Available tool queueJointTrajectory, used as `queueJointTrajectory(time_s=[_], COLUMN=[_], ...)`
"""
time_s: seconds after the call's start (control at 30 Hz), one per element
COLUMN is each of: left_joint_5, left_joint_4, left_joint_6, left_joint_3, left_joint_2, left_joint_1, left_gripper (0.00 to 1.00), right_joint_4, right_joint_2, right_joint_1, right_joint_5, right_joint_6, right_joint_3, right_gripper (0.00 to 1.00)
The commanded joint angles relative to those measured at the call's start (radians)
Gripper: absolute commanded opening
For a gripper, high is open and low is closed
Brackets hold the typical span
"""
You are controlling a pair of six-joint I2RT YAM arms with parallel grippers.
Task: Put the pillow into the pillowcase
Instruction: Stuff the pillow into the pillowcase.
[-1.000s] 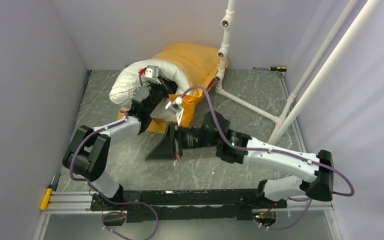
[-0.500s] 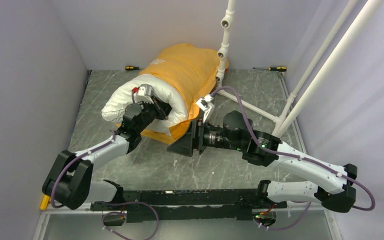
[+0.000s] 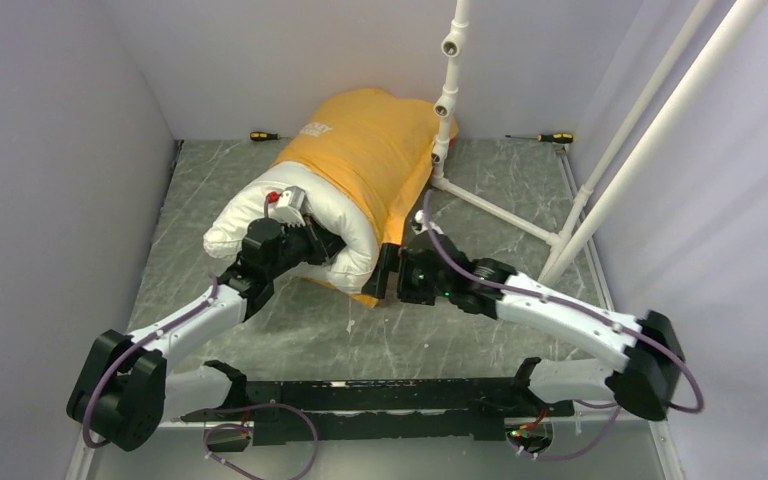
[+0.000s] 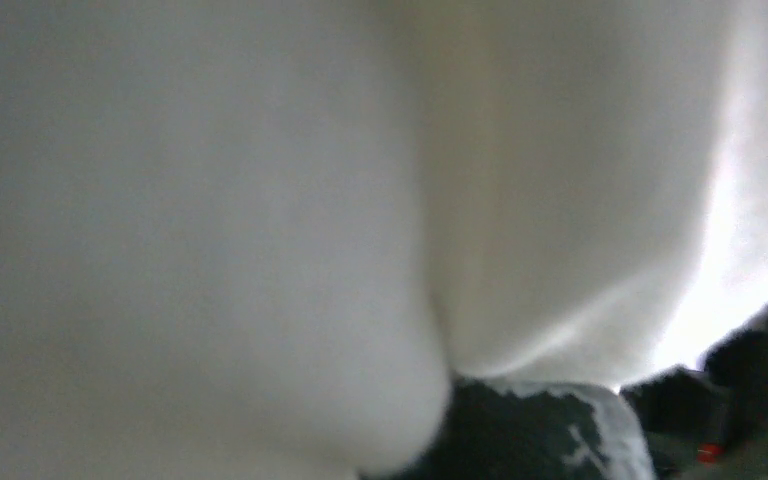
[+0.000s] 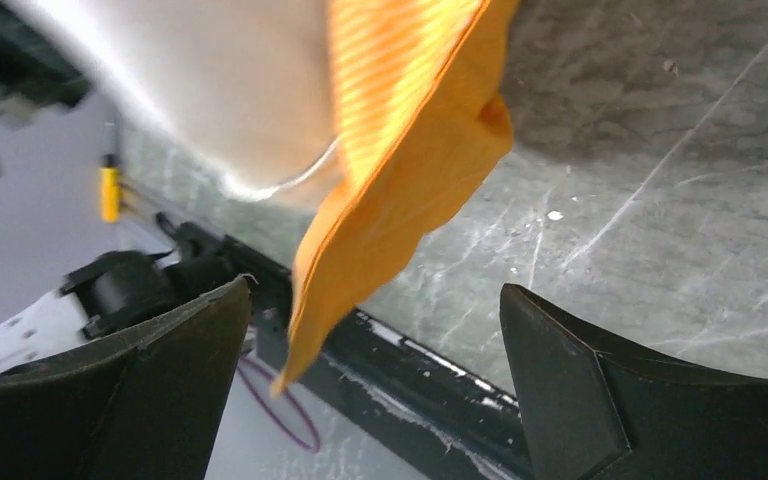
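The orange pillowcase [image 3: 370, 140] lies at the back of the table, covering the far part of the white pillow [image 3: 290, 215]. The pillow's plump near end sticks out of the case. My left gripper [image 3: 317, 242] is pressed into that end and shut on the pillow. White pillow fabric [image 4: 260, 200] fills the left wrist view and hides the fingers. My right gripper [image 3: 388, 272] stands open at the case's near right corner. In the right wrist view that orange corner [image 5: 410, 130] hangs between the wide-apart jaws of the right gripper [image 5: 375, 290], touching neither.
A white pipe frame [image 3: 447, 100] rises just right of the pillowcase, with slanted poles [image 3: 650, 130] further right. Screwdrivers lie at the back edge [image 3: 265, 135] [image 3: 557, 137]. Grey walls close in on three sides. The black mounting rail [image 3: 360, 395] runs along the near edge.
My right gripper has gone from shut to fully open and shifted right, beside the pillowcase's near corner. The left gripper has drawn the pillow's end down and nearer; the case covers more pillow.
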Motion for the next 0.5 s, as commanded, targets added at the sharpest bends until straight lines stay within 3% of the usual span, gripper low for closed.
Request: queueJointTrajectory(time_s=[0.0,0.03,0.07,0.1,0.17,0.3,0.47], left_joint_5=[-0.001,0.0,-0.001,-0.003,-0.003,0.004,0.003], left_joint_4=[0.0,-0.008,-0.014,-0.016,-0.001,0.082,0.222], left_joint_6=[-0.009,-0.003,-0.001,0.0,0.003,-0.006,-0.003], left_joint_3=[-0.002,0.003,0.006,0.009,0.004,0.01,0.07], left_joint_2=[-0.02,-0.019,-0.016,-0.014,-0.009,0.014,0.04], left_joint_1=[-0.005,-0.005,-0.006,-0.008,-0.008,-0.008,-0.02], left_gripper=[0.0,0.0,0.0,0.0,0.0,0.0,0.0], right_joint_4=[0.168,0.19,0.215,0.23,0.237,0.245,0.464], right_joint_2=[0.138,0.16,0.175,0.174,0.146,0.01,-0.139], right_joint_1=[-0.017,-0.019,-0.02,-0.021,-0.021,-0.019,-0.019], right_joint_5=[-0.049,-0.059,-0.084,-0.103,-0.133,-0.22,-0.45], right_joint_6=[0.02,0.014,0.008,0.005,0.0,-0.026,0.018], right_joint_3=[-0.009,-0.009,-0.009,-0.009,-0.014,-0.038,-0.086], right_gripper=[0.95,0.86,0.69,0.43,0.04,0.0,0.0])
